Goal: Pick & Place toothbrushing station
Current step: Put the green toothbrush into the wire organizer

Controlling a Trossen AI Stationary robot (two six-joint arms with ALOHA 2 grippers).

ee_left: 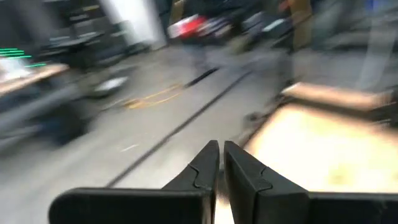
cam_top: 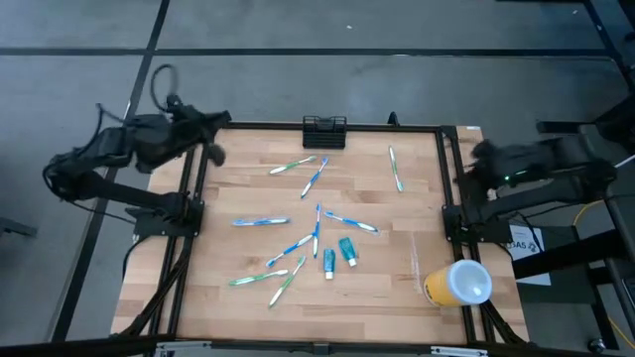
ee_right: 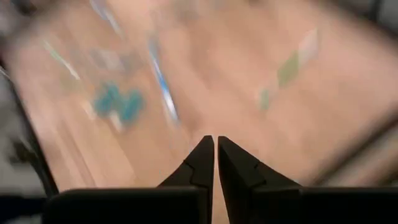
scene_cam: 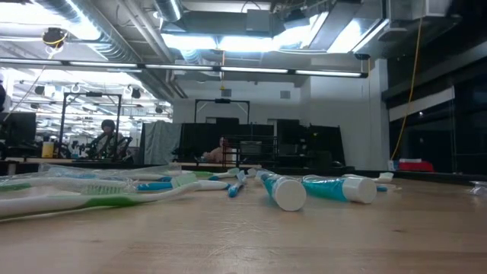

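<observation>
**Desk:** Where is the toothbrushing station?

**Operator:** From overhead I see the toothbrushing station (cam_top: 324, 130), a low black mesh box, at the surface's (cam_top: 248, 198) 12 o'clock edge, standing alone and empty. The nearest toothbrushes (cam_top: 298, 166) lie just in front of it, toward the centre.

**Desk:** And the arms?

**Operator:** My left gripper (cam_top: 213, 151) hangs at the 10 o'clock corner, over the frame rail, off the wood. In its wrist view the jaws are pressed nearly together, only a sliver between them, holding nothing. My right gripper (cam_top: 483, 152) sits at the 2 o'clock side, just outside the rail. Its wrist view shows the jaws closed to a thin slit as well, empty, with blurred wood beyond.

**Desk:** What else is on the surface?

**Operator:** Blue and green toothbrushes are scattered across the middle. Two teal toothpaste tubes (cam_top: 338, 256) lie side by side toward 6 o'clock. A yellow cup (cam_top: 456, 283) with a white lid lies at 4 o'clock. The low view shows the tubes' white caps (scene_cam: 289, 195) facing the camera, and a person (scene_cam: 105, 137) seated far back in the room.
</observation>
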